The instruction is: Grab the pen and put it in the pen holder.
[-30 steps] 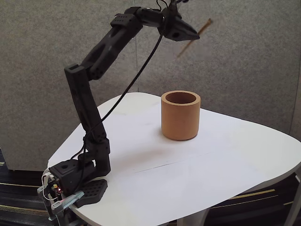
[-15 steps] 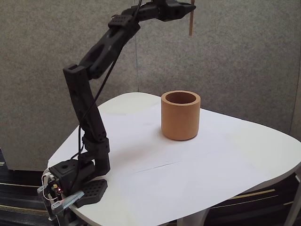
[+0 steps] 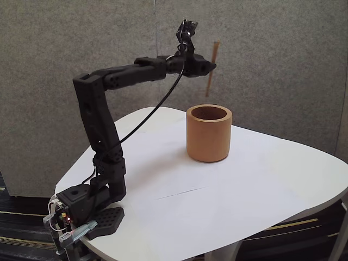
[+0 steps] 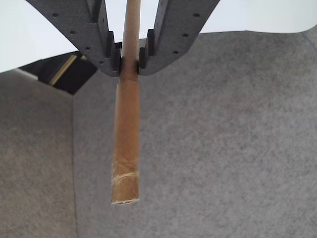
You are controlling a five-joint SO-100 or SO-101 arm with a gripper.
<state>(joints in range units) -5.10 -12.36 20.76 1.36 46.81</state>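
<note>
Wooden pen point(image 3: 211, 68), pinched near its middle between the closed fingers point(image 4: 115, 52) of the gripper point(image 3: 209, 67), hangs nearly upright above and slightly behind the holder point(image 3: 209, 134), an orientation that probably suits lowering it into the open mouth.

Pen point(image 3: 211, 68) upright above pen holder point(image 3: 209, 134)

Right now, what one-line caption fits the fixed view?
Arm holds the pen nearly upright in its jaws, above the cup on the white table.
</note>
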